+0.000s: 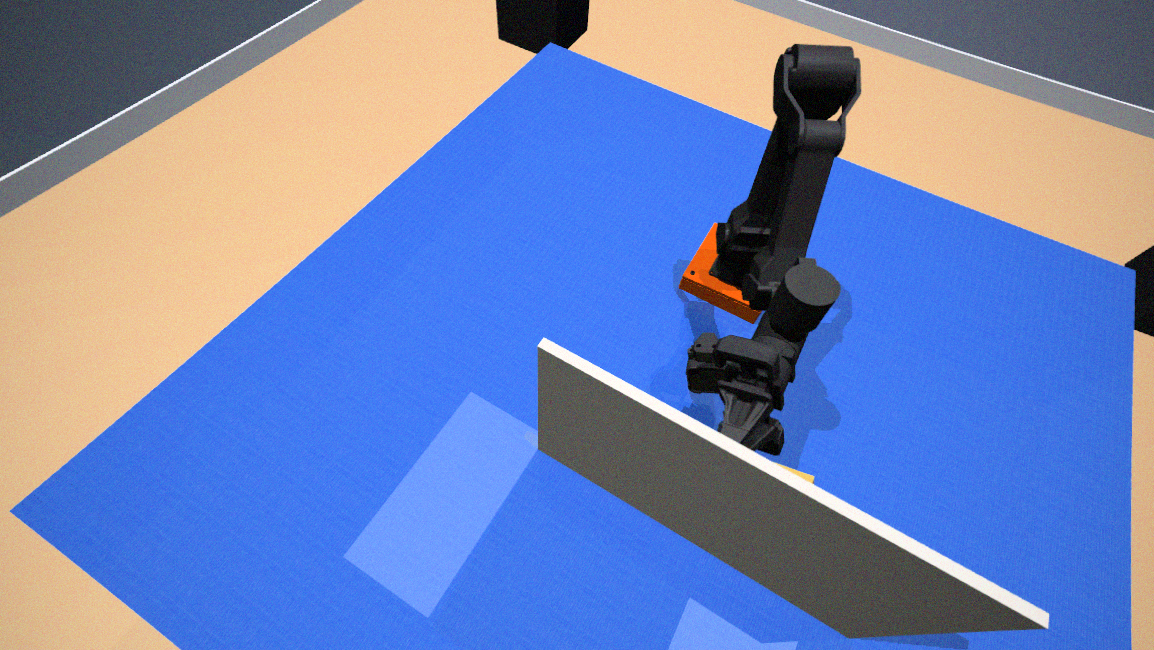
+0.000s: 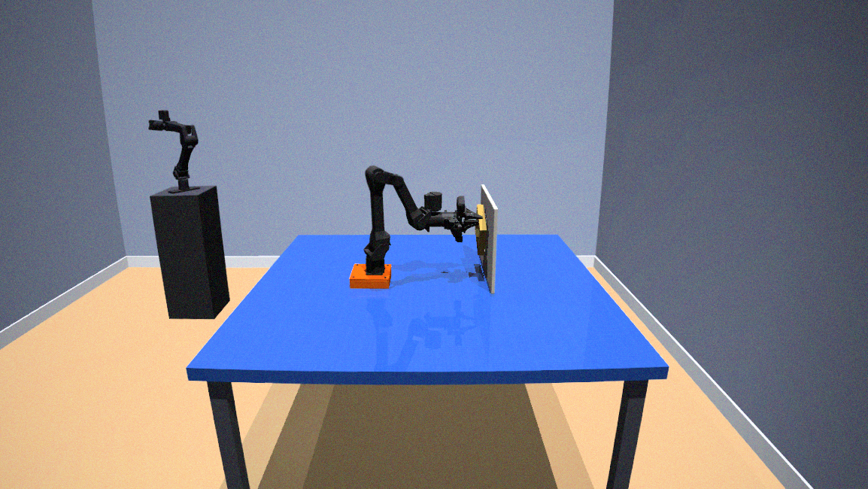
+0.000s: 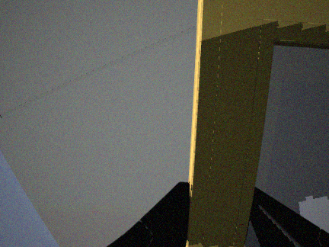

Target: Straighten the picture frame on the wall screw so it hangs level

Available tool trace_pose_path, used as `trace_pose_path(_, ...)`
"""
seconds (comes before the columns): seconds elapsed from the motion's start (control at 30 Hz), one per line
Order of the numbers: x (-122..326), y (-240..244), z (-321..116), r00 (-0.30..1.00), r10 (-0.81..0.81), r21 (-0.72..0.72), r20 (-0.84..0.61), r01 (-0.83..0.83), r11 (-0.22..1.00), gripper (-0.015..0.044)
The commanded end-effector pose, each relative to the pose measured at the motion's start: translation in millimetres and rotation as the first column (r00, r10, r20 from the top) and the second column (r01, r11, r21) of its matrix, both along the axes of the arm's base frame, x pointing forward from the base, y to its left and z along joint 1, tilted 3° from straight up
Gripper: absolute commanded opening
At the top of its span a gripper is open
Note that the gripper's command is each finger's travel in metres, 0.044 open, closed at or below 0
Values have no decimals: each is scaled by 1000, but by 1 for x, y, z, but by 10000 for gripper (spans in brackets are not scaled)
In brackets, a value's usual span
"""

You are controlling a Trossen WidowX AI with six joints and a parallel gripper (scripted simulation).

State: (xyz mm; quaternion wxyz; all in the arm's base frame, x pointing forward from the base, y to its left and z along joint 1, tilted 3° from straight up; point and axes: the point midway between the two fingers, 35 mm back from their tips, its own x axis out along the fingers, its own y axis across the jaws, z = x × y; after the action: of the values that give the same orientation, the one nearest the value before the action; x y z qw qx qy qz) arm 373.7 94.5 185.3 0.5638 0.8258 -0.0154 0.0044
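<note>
The yellow picture frame (image 2: 482,230) (image 3: 232,114) is at the front face of the upright wall panel (image 1: 694,492) (image 2: 492,255) (image 3: 95,114). In the top view only a sliver of the frame (image 1: 797,473) shows past the panel's top edge. My gripper (image 2: 478,217) (image 3: 214,194) is shut on the frame's side bar, with one finger on each side of it in the wrist view. The frame's top bar and inner corner show at the upper right there. The screw and the notched strip are hidden. I cannot tell from these views whether the frame is level.
The panel stands upright on the blue table (image 1: 323,363) (image 2: 340,340), across from my orange base (image 1: 710,270) (image 2: 369,279). A second dark arm (image 2: 185,142) stands on a black pedestal (image 2: 188,255) off the table at the left in the exterior view.
</note>
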Motion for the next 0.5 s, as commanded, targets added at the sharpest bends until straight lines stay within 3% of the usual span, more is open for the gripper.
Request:
trace_pose_path(0.0,0,0,3,1000,-1,8,10,1,1000,0)
trace_pose_path(0.47,0,1,0,1000,-1,8,10,1,1000,0)
